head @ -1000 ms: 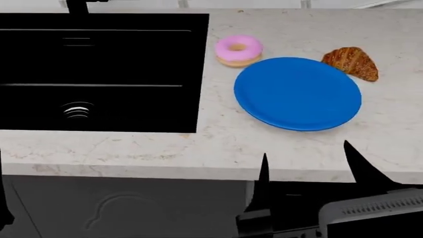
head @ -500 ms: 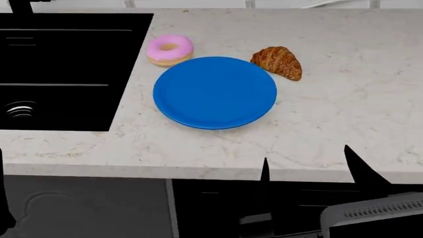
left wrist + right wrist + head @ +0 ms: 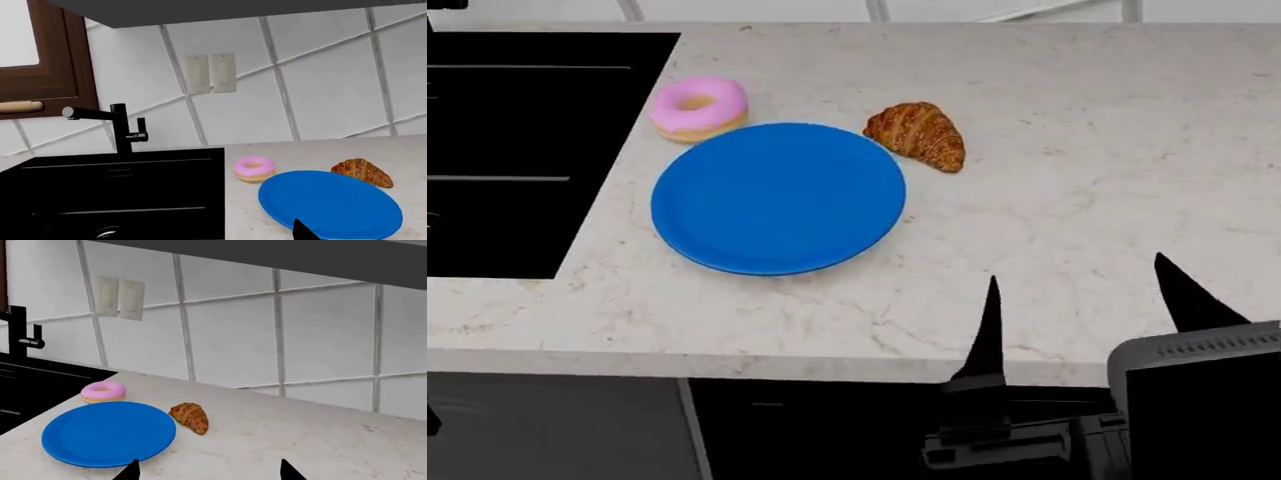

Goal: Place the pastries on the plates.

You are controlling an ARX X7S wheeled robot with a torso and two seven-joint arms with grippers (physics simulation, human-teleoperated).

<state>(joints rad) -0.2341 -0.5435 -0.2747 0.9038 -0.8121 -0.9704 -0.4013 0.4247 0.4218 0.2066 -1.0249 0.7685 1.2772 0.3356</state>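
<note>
Two pastries wait on the counter [image 3: 320, 150], and neither is on a plate yet. Through my left wrist camera the donut [image 3: 254, 168] sits just beside the sink [image 3: 113, 195] and close to the blue plate [image 3: 330, 205], with the croissant [image 3: 362, 171] at the plate's far rim. Only one dark fingertip of my left gripper pokes into that view, so I cannot tell whether those jaws are released or clenched.

From my head, the donut [image 3: 698, 108] and croissant [image 3: 917, 135] both lie behind the blue plate [image 3: 777, 197], each just off its rim, an easy short carry I judge. My right gripper [image 3: 1081, 320] hovers over the counter's near edge, fingers spread wide and holding nothing, ready for a grab.

My right wrist camera shows the croissant [image 3: 190, 417] just beside the plate [image 3: 107, 433], my two fingertips apart at the frame's edge. I see only one plate.
</note>
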